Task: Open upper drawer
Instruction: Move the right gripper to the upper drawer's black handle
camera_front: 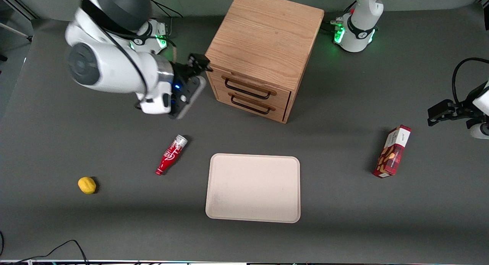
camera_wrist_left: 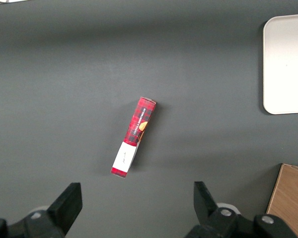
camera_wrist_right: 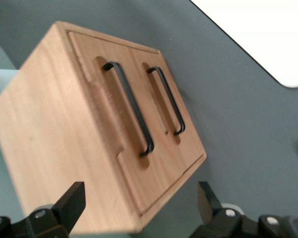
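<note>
Here the gripper point(camera_front: 199, 64) hangs above the bench point(camera_front: 57, 150) just beside the cabinet point(camera_front: 263, 47), at the corner toward the working arm's end, with its jaws spread wide and nothing between them; in the right wrist view the two fingertips point(camera_wrist_right: 72, 206) stand well apart with the cabinet front framed between them. In the front view the upper drawer point(camera_front: 250, 85) lies at about four o'clock from the gripper, near but not touching, and it looks fully shut, flush with the lower drawer point(camera_front: 250, 102) beneath it. Its thin black handle point(camera_front: 247, 89) runs lengthwise across the drawer front, from about ten o'clock to four o'clock. To my eye the gripper must swing around in front of the drawers and straddle that bar across its length.
</note>
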You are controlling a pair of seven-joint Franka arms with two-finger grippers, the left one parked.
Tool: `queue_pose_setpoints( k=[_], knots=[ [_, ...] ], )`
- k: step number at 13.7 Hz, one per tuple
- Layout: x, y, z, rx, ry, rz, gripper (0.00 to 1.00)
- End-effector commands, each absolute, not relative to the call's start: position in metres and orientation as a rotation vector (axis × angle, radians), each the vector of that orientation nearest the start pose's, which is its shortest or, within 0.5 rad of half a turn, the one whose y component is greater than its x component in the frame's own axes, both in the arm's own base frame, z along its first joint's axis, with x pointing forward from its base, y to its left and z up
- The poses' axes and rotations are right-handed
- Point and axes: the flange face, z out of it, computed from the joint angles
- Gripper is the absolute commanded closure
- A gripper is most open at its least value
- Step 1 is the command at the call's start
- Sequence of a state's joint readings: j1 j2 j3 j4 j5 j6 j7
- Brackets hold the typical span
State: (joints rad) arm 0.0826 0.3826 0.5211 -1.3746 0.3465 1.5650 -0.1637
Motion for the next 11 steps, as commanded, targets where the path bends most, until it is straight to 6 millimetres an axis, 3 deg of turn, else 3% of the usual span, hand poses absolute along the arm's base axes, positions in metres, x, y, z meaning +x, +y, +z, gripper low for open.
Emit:
queue_pose_setpoints(
  k=[1,6,11],
  knots=[
    [0.554,0.375,0.499,-2.431,-1.014,0.293,0.0],
    [0.535,0.414,0.46,-2.452,-1.111,0.259,0.0],
    [0.52,0.431,0.429,-2.469,-1.145,0.245,0.0]
  ],
)
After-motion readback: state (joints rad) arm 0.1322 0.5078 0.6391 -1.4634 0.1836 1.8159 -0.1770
